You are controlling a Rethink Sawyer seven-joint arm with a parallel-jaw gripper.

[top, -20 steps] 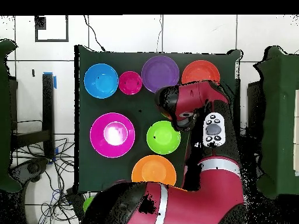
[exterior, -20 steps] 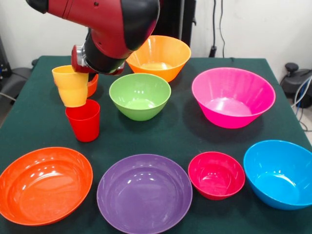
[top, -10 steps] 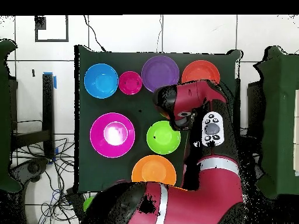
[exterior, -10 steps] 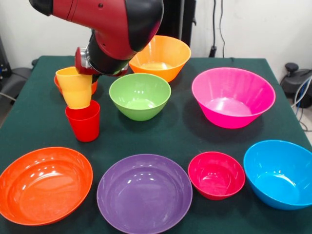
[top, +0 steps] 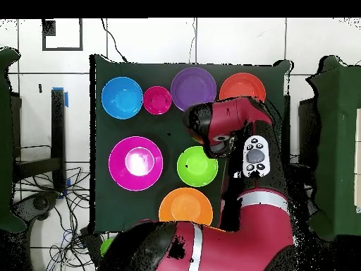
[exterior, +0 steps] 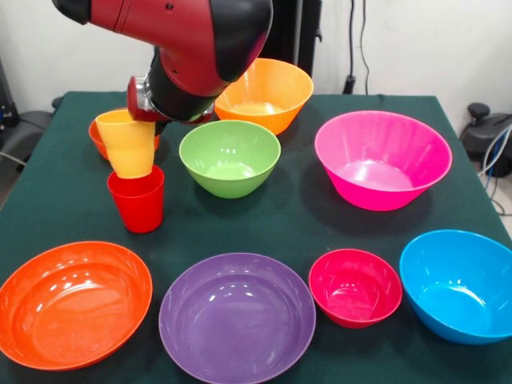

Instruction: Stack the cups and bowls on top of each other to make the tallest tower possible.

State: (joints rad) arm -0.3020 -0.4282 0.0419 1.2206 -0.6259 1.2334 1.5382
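So the robot's at the very first stacking step: the yellow cup (exterior: 128,144) hangs from the arm right over the red cup (exterior: 138,198), its base at or just inside the red rim, tilted a bit. I honestly can't tell how the tool is set, since the arm's bulk hides it in both views; the cup is off the table, so I'd guess it's held, but that's a guess.

Next move, as I read it: straighten the yellow cup, centre it over the red one and lower it in before letting go.

All the bowls sit loose on the green table (exterior: 296,212); no tower yet. The front view shows both cups and a small orange bowl (exterior: 98,138) behind them. The overhead view hides all three under the arm, but lays out the bowl spacing nicely.
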